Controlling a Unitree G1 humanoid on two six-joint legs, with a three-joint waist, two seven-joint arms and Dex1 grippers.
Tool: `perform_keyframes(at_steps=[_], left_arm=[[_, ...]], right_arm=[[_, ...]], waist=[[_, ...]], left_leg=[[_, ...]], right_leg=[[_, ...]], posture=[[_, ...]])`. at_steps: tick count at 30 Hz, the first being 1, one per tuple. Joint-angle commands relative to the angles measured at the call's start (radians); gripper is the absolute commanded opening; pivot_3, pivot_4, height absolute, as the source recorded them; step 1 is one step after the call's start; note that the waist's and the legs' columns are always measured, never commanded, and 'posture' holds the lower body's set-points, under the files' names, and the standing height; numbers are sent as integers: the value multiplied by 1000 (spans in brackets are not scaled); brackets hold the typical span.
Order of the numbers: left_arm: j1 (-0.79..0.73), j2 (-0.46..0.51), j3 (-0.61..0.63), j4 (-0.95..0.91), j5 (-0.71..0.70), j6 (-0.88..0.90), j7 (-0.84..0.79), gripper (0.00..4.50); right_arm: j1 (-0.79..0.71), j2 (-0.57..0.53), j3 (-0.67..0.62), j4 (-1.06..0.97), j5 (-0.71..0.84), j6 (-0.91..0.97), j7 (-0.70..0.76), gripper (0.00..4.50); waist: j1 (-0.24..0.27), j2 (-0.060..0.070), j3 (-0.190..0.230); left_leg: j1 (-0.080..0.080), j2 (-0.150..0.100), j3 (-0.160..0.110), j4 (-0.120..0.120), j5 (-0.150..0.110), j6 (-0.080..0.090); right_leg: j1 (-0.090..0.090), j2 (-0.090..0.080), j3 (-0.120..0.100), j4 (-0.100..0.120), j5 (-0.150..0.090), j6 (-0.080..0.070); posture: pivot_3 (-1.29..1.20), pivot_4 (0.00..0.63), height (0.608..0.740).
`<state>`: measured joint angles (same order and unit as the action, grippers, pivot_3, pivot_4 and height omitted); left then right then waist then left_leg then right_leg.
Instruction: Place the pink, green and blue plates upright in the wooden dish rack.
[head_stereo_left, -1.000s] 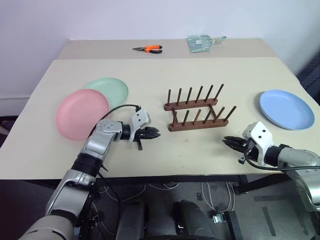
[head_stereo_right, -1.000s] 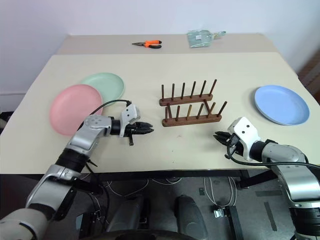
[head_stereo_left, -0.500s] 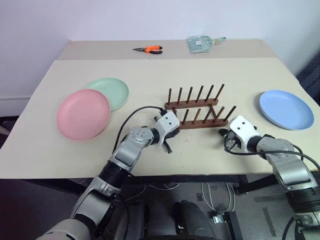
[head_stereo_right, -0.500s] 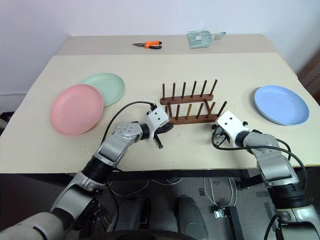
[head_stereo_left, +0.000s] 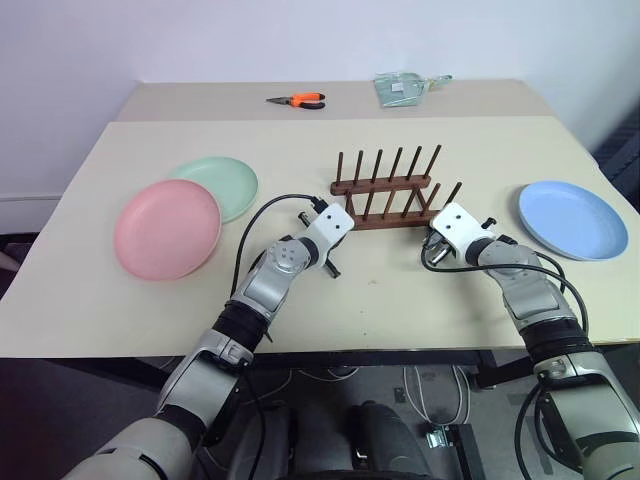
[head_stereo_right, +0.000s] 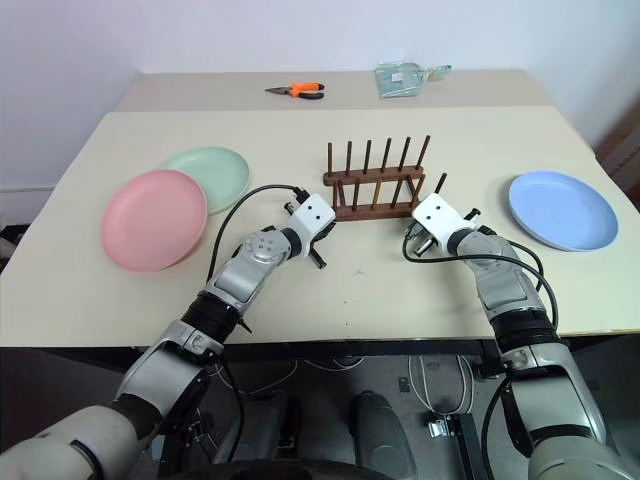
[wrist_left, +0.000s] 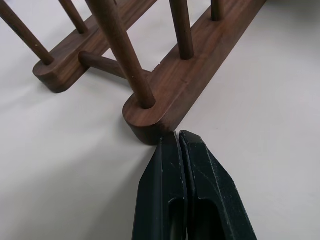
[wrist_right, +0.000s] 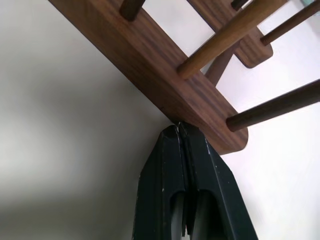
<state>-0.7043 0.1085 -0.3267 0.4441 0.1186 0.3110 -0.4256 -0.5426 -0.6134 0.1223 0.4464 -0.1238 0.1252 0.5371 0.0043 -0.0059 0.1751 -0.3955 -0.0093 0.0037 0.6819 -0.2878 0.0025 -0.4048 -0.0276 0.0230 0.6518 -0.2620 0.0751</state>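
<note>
The wooden dish rack (head_stereo_left: 388, 203) stands empty at the table's middle. My left gripper (wrist_left: 173, 137) is shut, and its tips touch the left end of the rack's near rail (wrist_left: 165, 107). My right gripper (wrist_right: 178, 129) is shut too, with its tips against the near rail's (wrist_right: 165, 85) side close to its right end. The pink plate (head_stereo_left: 167, 228) lies flat at the left and partly covers the green plate (head_stereo_left: 225, 178) behind it. Over at the right, the blue plate (head_stereo_left: 572, 218) lies flat, apart from the rack.
Orange-handled pliers (head_stereo_left: 298, 99) and a clear plastic packet (head_stereo_left: 405, 86) lie on a second table pushed against the far edge. The table's near edge (head_stereo_left: 380, 345) runs just below my forearms.
Both grippers moved forward and inward to the rack's near rail, the left one from beside the pink plate. The rack has slid a little away from me.
</note>
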Motion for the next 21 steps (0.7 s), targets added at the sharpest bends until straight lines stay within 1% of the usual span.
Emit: perform_keyframes(at_steps=[1,2,4,5,6,7,8,9,10,11,13,15,16,18,21], left_arm=[[120,39,109,-283,-193,50,-152,540],[173,58,147,-399,-270,66,-204,876],[264,97,253,-601,-386,153,-212,1821],[296,107,317,-672,-439,201,-185,2292],[325,113,412,-733,-494,240,-135,2793],[344,117,475,-775,-534,268,-99,3232],[354,114,561,-800,-582,306,-42,3764],[351,106,658,-807,-621,325,35,3764],[335,98,753,-802,-632,319,132,3764],[310,91,832,-793,-611,317,249,3764],[271,93,912,-778,-538,356,449,3764],[265,109,949,-779,-408,430,644,3764],[254,79,1004,-794,-410,448,728,3764],[256,21,1061,-848,-434,489,814,3764],[283,-37,1049,-908,-475,582,830,3764]], right_arm=[[77,-45,-52,-194,103,-6,136,781],[109,-55,-62,-258,126,-5,162,1268],[164,-65,-83,-381,167,21,193,2227],[187,-67,-90,-435,186,41,206,2673],[209,-70,-93,-491,205,59,223,3197],[225,-71,-95,-531,217,73,233,3586],[235,-74,-95,-565,224,84,241,4124],[239,-76,-92,-591,232,96,251,4124],[239,-76,-90,-613,243,108,262,4124],[236,-75,-89,-631,257,118,274,4124],[223,-74,-85,-657,282,132,301,4124],[202,-78,-75,-693,327,152,352,4124],[185,-75,-75,-712,359,171,375,4124],[150,-67,-79,-736,423,219,413,4124],[97,-41,-73,-724,444,230,414,4124]], waist=[[-2,0,0],[-5,1,0],[-14,1,0],[-16,1,0],[-17,1,0],[-18,1,0],[-17,1,0],[-17,1,0],[-16,1,0],[-15,0,0],[-14,-1,1],[-10,-1,1],[-10,-1,1],[-8,-2,0],[4,-6,0]], left_leg=[[-1,0,0,-1,0,0],[-1,1,0,-1,0,0],[-8,2,0,-2,0,0],[-11,2,0,-1,1,-2],[-13,2,0,-1,1,-2],[-13,2,0,0,1,-2],[-12,2,-1,0,1,-2],[-12,2,-1,0,1,-3],[-11,2,-1,1,1,-3],[-9,2,-1,1,1,-3],[-7,2,-2,1,1,-3],[-7,1,-2,1,1,-3],[-8,1,-2,1,1,-2],[-8,0,-2,1,1,-1],[-8,0,-2,2,0,-1]], right_leg=[[-1,0,0,0,0,0],[-2,0,0,0,0,0],[-8,0,0,-1,0,0],[-11,0,0,0,0,0],[-13,0,0,1,0,0],[-14,-1,0,1,0,0],[-13,-1,0,3,0,-1],[-13,-1,0,3,1,-1],[-12,-1,0,4,1,-1],[-10,0,0,3,1,-1],[-8,0,-1,3,1,-1],[-8,0,-1,2,0,-1],[-7,0,-1,2,0,-1],[-7,-1,-1,1,1,0],[-7,-1,-2,0,1,0]], posture=[[0,150,740],[0,150,740],[0,150,740],[0,150,740],[0,150,740],[0,150,740],[0,150,740],[0,150,740],[0,150,740],[0,150,740],[0,150,740],[0,150,740],[0,150,740],[0,150,740],[0,150,740]])
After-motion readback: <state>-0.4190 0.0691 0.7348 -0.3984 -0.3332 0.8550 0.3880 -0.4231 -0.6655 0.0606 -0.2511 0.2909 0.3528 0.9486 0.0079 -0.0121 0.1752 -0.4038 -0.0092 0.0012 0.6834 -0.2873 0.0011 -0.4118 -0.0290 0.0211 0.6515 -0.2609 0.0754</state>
